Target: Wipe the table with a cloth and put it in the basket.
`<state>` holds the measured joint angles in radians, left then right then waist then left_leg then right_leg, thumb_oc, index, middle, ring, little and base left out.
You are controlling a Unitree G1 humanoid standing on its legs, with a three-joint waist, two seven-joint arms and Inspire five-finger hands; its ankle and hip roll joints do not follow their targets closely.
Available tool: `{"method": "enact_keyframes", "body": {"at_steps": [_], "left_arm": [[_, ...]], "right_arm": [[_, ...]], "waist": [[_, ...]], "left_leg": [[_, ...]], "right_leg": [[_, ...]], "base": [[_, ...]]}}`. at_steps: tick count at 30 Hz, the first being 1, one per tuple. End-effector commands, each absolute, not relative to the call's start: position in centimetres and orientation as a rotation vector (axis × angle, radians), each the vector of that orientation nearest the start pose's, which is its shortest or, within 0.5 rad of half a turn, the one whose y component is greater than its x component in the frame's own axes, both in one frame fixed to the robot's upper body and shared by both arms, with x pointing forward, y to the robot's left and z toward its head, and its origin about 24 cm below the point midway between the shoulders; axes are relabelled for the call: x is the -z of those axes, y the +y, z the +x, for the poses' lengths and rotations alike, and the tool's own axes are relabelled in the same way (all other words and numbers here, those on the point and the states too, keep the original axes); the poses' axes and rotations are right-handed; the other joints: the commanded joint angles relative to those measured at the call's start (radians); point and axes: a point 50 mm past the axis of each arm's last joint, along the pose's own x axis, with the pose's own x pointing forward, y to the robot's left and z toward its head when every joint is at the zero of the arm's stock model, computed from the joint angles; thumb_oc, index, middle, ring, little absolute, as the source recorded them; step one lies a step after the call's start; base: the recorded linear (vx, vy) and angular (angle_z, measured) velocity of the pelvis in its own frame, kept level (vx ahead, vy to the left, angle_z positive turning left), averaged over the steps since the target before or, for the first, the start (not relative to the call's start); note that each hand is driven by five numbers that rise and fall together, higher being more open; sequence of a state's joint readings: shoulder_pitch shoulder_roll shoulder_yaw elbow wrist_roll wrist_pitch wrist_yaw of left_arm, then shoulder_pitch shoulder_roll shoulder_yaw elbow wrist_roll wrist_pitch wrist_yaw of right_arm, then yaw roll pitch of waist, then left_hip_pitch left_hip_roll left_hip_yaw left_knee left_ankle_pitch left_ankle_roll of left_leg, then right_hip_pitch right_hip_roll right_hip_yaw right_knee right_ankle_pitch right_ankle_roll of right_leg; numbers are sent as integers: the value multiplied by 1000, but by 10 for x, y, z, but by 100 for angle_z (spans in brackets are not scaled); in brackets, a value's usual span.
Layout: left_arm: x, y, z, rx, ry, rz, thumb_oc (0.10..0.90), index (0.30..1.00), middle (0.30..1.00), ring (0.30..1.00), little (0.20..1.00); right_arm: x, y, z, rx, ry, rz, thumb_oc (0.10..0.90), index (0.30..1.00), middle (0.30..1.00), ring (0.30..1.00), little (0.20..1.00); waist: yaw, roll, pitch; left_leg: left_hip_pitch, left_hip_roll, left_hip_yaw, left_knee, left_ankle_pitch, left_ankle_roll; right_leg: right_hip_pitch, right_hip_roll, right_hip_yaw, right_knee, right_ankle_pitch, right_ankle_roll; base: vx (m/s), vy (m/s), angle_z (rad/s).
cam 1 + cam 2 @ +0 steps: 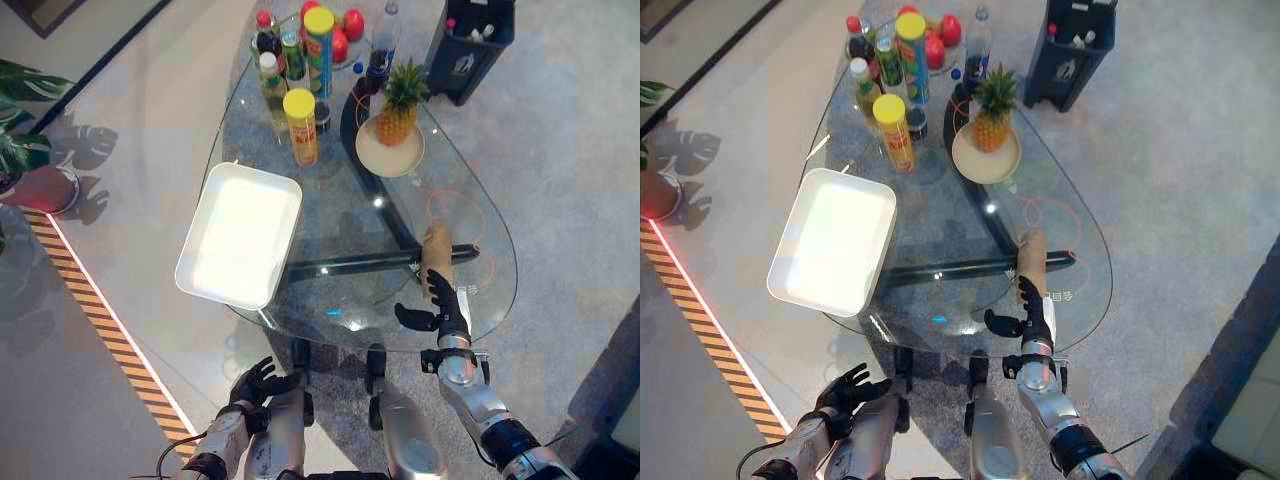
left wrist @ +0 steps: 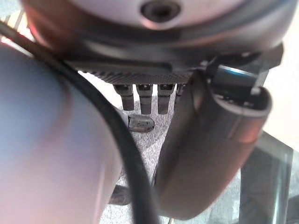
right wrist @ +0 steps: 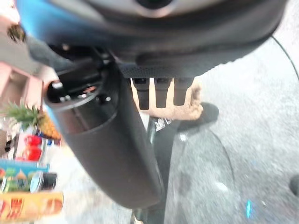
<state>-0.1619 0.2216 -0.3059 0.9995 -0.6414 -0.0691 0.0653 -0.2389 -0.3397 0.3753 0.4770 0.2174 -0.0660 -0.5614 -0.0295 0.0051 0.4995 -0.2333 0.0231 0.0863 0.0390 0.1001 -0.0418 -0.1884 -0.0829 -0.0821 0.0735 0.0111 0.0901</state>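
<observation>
You are looking down on a glass table (image 1: 470, 215) standing on a grey floor, with a potted plant at the far left edge of the frame. A white tray (image 1: 240, 232), the nearest thing to a basket here, sits on the table's left side. Bottles and canisters (image 1: 300, 126) crowd the top centre, beside a pineapple (image 1: 397, 103) on a plate. A dark bin (image 1: 470, 40) stands off the table at upper right.

The cloth (image 1: 437, 252), a rolled tan bundle, lies on the glass right of centre, toward the lower right. Your right hand (image 1: 443, 308) sits just below it in the frame, fingers straight and pointing up at the roll, thumb spread to the left, holding nothing. From the head view the fingertips look close to the near end of the cloth; the right wrist view shows the tan roll (image 3: 189, 106) just past the fingertips (image 3: 159, 95), though you cannot tell whether they touch. Your left hand (image 1: 255, 383) hangs low at the bottom left, below the table edge, fingers loosely spread and empty.

Watch these risks: straight fingers driven forward may simply push the roll away across the slick glass toward the far rim. A wide wiping sweep toward the top could knock the pineapple plate or the bottles.
</observation>
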Motion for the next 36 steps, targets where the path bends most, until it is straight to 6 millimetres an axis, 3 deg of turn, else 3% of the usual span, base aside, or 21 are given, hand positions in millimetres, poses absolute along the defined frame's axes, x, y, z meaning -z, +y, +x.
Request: {"method": "enact_keyframes", "body": {"at_steps": [1,5,14,25,36], "left_arm": [[126,181,188,-173,841,-193,800,900,900,900,900],[126,181,190,-190,843,-207,800,900,900,900,900],[126,177,192,-190,847,-228,800,900,900,900,900],[122,168,202,-172,831,-244,800,900,900,900,900],[118,161,209,-164,832,-250,800,900,900,900,900]], "right_arm": [[-53,-180,291,359,-115,-271,800,900,900,900,900],[-81,-176,298,423,-238,-284,800,900,900,900,900],[-124,-176,301,565,-428,-294,800,900,900,900,900],[-121,-179,308,753,-358,-293,800,900,900,900,900],[-135,-179,321,846,-324,-301,800,900,900,900,900]], "waist": [[-10,-19,-17],[-11,-13,20],[-17,-7,20],[-16,0,20],[-6,16,20]], "left_leg": [[-71,-76,15,193,-141,30],[-128,-76,23,222,-139,31],[-219,-80,30,227,-133,33],[-284,-81,32,261,-133,33],[-414,-87,33,338,-147,38]], "right_leg": [[-91,13,-43,72,9,-36],[-151,11,-44,101,10,-39],[-255,15,-32,118,19,-34],[-318,7,-34,145,22,-36],[-451,2,-36,218,15,-40]], "base": [[-31,31,-2],[-30,56,-1],[0,32,0],[7,4,0],[20,18,3]]}}
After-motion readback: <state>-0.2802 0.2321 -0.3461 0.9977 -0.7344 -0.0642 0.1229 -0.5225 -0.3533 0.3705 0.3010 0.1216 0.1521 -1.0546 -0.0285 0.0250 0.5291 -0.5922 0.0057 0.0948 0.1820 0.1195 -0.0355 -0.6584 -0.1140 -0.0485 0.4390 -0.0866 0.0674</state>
